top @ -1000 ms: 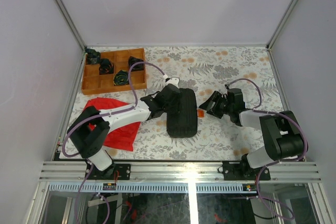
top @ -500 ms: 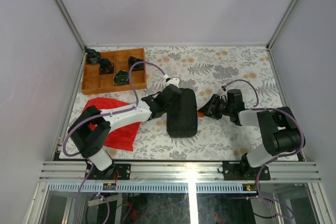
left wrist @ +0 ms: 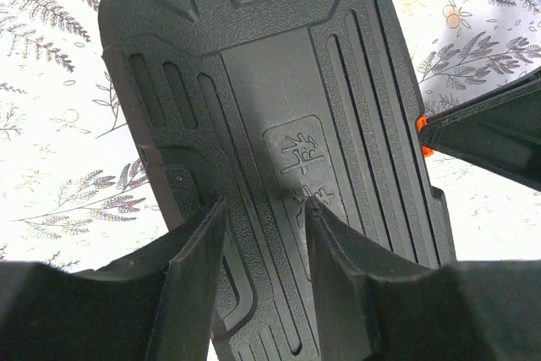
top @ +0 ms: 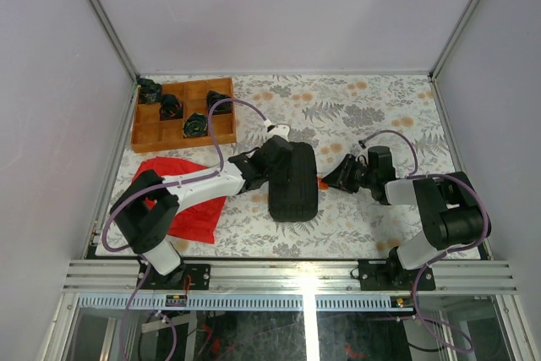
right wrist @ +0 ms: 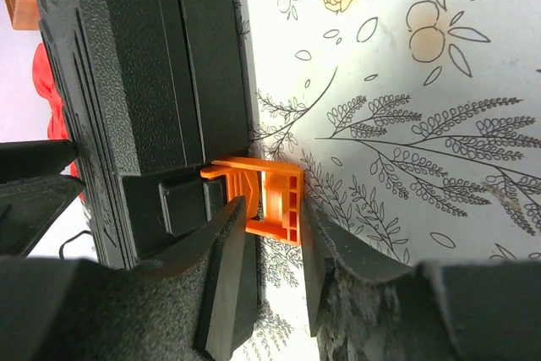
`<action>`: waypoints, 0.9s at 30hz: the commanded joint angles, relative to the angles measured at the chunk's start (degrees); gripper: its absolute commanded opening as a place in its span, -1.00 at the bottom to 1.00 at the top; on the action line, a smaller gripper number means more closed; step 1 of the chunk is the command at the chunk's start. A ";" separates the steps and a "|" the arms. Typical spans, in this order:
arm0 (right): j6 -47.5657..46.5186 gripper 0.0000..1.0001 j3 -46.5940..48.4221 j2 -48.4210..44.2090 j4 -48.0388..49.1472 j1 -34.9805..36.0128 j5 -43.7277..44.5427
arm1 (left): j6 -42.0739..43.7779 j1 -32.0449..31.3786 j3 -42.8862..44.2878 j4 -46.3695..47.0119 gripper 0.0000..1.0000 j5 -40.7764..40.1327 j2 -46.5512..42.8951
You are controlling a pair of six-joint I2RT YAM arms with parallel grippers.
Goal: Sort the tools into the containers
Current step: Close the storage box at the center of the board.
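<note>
1. Black case [top: 293, 182] logged from overhead: lid down, lying on flowered table [top: 380, 116] between both arms, long side running near to far.
2. Same view: left gripper [top: 281, 158] laid over far left end of case. Right gripper [top: 331, 179] extended from right, tips at orange latch [top: 322, 182] on right edge of case. Jaw gaps too small to judge from here.
3. Same view, far left corner: wooden tray [top: 156, 134] with dark items [top: 172, 107] in several compartments, kind not readable. Red cloth [top: 199, 209] on near side of tray, partly under left arm, left of case and not touching it.
4. Left wrist view: case [left wrist: 279, 82] filling frame, ribbed lid up, embossed mark mid-lid. Left gripper [left wrist: 266, 209] part open, fingers [left wrist: 199, 276] at lid surface with a bare strip of lid between them; nothing clamped.
5. Same view, right edge: latch [left wrist: 421, 128] peeking out at dark tip of right gripper [left wrist: 490, 133].
6. Right wrist view: case [right wrist: 144, 65] seen edge-on at left, both halves together. Latch [right wrist: 270, 196] sticking out from that edge over table [right wrist: 406, 166]. Right gripper [right wrist: 275, 230] narrowed onto latch, fingers [right wrist: 224, 293] one on each side, pinching its lower part.
7. Same view, beyond case: sliver of cloth [right wrist: 55, 90] and corner of tray [right wrist: 25, 2].
</note>
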 commanded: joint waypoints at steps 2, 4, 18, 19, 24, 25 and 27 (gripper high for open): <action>1.63 -0.27 -0.26 -3.78 5.88 0.98 -6.64 | -0.10 -0.42 -3.57 -7.60 -0.18 2.43 5.76; 1.86 -0.31 -0.77 -4.85 6.23 0.96 -6.03 | -0.14 -0.41 -3.57 -7.60 -0.19 2.45 5.81; 2.70 -0.47 -1.99 -5.23 9.21 0.96 -7.06 | -0.37 -0.40 -3.22 -7.95 -0.19 2.55 6.03; 2.84 -0.48 -2.05 -4.98 9.45 0.97 -7.20 | -0.37 -0.40 -3.21 -7.95 -0.19 2.55 6.07; 2.51 -0.47 -1.57 -3.48 8.68 0.99 -7.20 | -0.28 -0.40 -3.12 -8.04 -0.19 2.51 6.15; 2.19 -0.45 -1.28 -3.21 8.01 0.93 -7.07 | -0.28 -0.49 -3.13 -8.04 -0.19 2.51 6.16; 1.33 -0.37 -1.01 -2.96 6.44 0.95 -6.47 | -0.28 -0.41 -3.13 -8.04 -0.19 2.55 6.09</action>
